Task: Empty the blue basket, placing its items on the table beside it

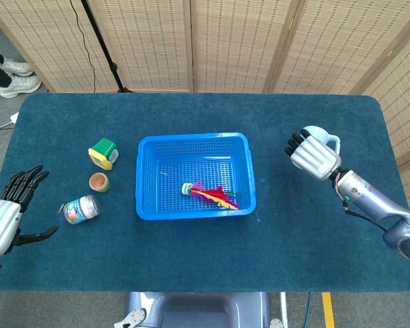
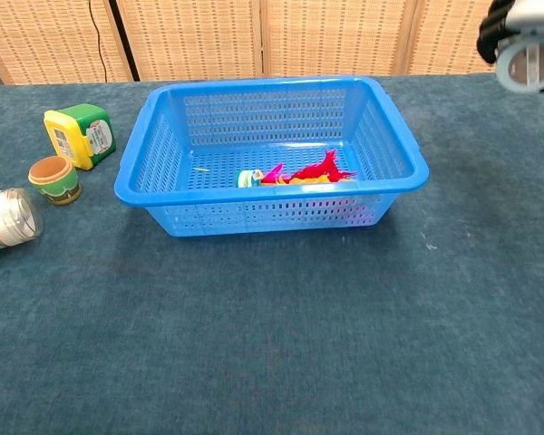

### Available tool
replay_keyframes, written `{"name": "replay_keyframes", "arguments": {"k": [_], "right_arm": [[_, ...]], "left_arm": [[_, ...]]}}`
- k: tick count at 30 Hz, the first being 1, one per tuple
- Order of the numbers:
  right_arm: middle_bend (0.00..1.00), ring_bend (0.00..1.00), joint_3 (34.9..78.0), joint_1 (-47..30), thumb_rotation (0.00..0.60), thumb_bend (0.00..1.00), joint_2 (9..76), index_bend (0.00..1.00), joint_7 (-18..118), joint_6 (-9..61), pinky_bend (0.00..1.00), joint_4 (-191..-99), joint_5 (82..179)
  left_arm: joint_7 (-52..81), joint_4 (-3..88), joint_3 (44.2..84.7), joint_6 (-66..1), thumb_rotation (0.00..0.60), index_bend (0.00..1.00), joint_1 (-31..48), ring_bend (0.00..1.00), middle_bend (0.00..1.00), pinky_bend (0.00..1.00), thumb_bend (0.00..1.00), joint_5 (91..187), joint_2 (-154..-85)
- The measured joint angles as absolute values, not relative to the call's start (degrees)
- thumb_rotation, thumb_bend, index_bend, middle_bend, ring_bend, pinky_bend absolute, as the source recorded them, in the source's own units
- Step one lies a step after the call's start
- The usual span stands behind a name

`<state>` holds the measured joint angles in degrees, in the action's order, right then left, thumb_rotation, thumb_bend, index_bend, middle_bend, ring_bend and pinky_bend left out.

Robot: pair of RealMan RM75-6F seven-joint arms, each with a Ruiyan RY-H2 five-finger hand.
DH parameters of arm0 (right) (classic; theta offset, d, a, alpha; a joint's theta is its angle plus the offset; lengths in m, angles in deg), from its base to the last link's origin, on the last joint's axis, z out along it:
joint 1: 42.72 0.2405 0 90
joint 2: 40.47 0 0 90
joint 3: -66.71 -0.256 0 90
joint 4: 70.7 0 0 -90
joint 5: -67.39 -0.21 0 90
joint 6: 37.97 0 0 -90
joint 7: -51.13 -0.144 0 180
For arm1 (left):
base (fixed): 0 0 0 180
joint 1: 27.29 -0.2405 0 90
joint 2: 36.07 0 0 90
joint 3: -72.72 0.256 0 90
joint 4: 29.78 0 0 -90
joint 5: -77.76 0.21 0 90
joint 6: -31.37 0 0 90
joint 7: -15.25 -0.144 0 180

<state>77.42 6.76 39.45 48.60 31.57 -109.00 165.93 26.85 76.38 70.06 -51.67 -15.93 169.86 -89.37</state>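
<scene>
The blue basket (image 1: 145, 152) (image 2: 148, 125) stands mid-table and holds a red and yellow feathered toy (image 1: 214, 195) (image 2: 308, 171). My right hand (image 1: 313, 154) (image 2: 519, 20) grips a light blue mug (image 1: 322, 134) (image 2: 529, 65) in the air, well to the right of the basket. Only the mug's round bottom and part of the hand show at the top right corner of the chest view. At the table's front left edge my left hand (image 1: 7, 213) hovers with its fingers spread, holding nothing.
Left of the basket lie a yellow box with a green lid (image 1: 104, 152) (image 2: 80, 134), a small brown pot (image 1: 99, 182) (image 2: 54, 178) and a clear jar on its side (image 1: 80, 209) (image 2: 6, 218). Dark blue cloth covers the table (image 1: 314, 232).
</scene>
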Motion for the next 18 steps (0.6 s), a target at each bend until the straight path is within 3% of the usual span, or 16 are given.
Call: {"name": "replay_keyframes", "arguments": {"k": [1,3,5,7,12,18], "right_arm": [[0.42,0.30,77.6,6.4,0.600,0.08,41.1,0.58,47.8,31.3,0.41,-107.3,166.1],[0.29,0.18,77.8,5.9,0.600,0.08,43.8,0.41,46.7,30.8,0.27,-104.7,166.3],[0.06,0.02,77.9,5.6,0.600,0.03,46.7,0.10,45.9,29.3,0.05,-102.0,166.3],[0.00,0.00,77.5,5.6,0.600,0.00,47.7,0.00,46.0,26.4,0.00,-101.2,165.7],[0.00,0.00,75.1,6.2,0.600,0.00,46.1,0.00,48.1,20.1,0.00,-107.7,162.7],[0.00,0.00,70.7,7.3,0.600,0.00,39.2,0.00,57.8,16.3,0.00,-126.4,157.0]], "left_arm": [[26.6,76.4,70.1,-51.7,0.600,0.00,-15.9,0.00,0.00,0.00,0.13,169.8,-89.4],[26.5,76.5,70.1,-51.5,0.600,0.00,-15.9,0.00,0.00,0.00,0.13,169.6,-89.5],[26.5,76.4,70.1,-51.3,0.600,0.00,-15.8,0.00,0.00,0.00,0.13,169.4,-89.6],[26.5,76.2,70.0,-51.1,0.600,0.00,-15.8,0.00,0.00,0.00,0.13,169.1,-89.6],[27.4,75.8,69.9,-50.8,0.600,0.00,-15.7,0.00,0.00,0.00,0.13,168.4,-89.5],[28.6,75.4,69.8,-50.7,0.600,0.00,-15.7,0.00,0.00,0.00,0.13,168.1,-89.0]]}}
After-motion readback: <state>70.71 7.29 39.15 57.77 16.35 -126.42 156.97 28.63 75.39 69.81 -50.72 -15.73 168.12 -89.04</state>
